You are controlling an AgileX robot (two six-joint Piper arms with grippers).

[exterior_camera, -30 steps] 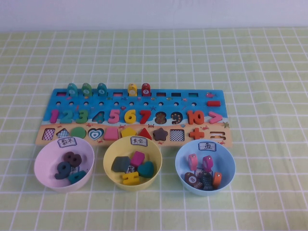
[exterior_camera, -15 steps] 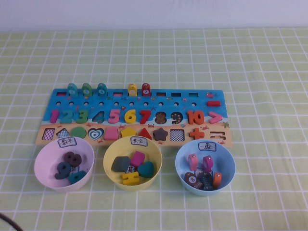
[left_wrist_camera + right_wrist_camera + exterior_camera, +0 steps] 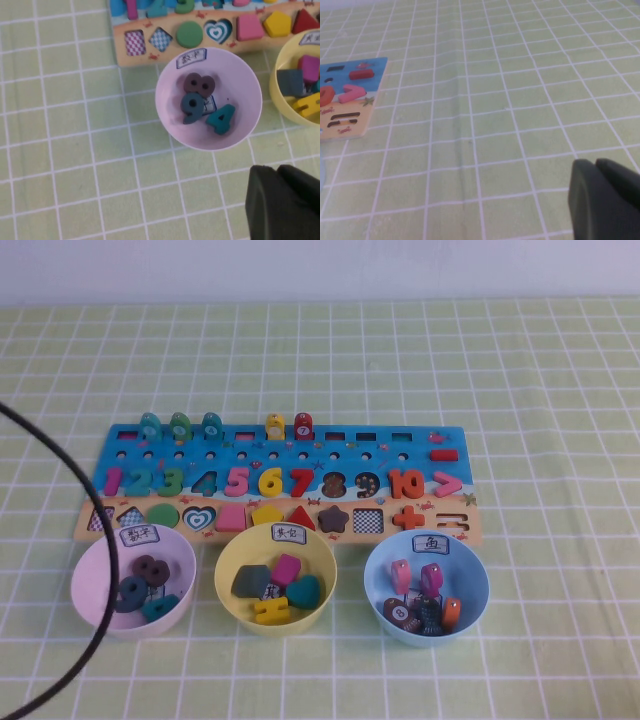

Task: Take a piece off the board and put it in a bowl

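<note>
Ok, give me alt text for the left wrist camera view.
A pink bowl holding three numerals sits on a green checked cloth just below the wooden puzzle board, with a yellow bowl beside it. The left gripper shows dark at one corner, off both bowls.

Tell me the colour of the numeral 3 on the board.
Bright green numeral 3, clearest in the high view; neither gripper shows there.

The bowl sits just ahead of the left gripper, the board beyond it. The right gripper hangs over bare tabletop, well clear of the board.
</note>
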